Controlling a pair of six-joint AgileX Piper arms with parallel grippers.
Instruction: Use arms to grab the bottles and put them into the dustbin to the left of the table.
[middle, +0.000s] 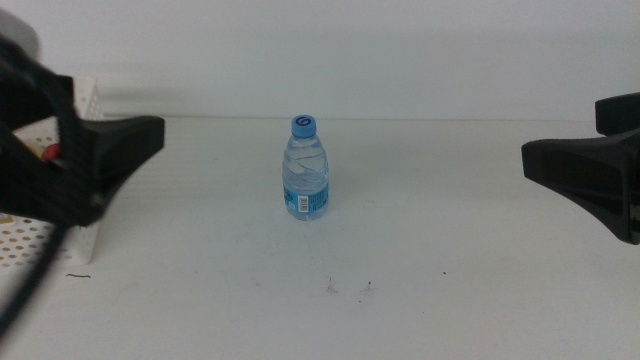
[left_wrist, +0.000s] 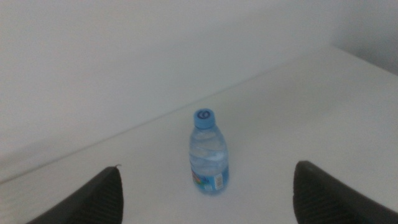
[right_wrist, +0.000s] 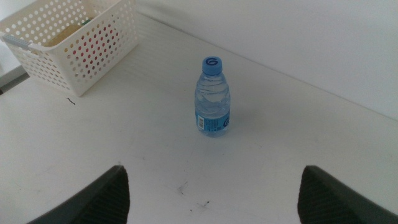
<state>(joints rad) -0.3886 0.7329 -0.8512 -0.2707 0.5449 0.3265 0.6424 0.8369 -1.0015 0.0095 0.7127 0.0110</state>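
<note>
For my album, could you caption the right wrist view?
Small blue-capped water bottle upright on white table, perforated dustbin beyond.

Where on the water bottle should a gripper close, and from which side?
Probably on the ribbed clear body above the label of the water bottle, coming in level from the left, since it stands upright and alone. The left gripper is open facing it, and the dustbin is on that side.

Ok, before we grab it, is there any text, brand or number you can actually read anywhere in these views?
Water bottle label: printing is there, too small and blurred to read.
Blue cap: a dark ring-shaped mark, not legible as a letter or number.
Dustbin, table: no text visible.
</note>
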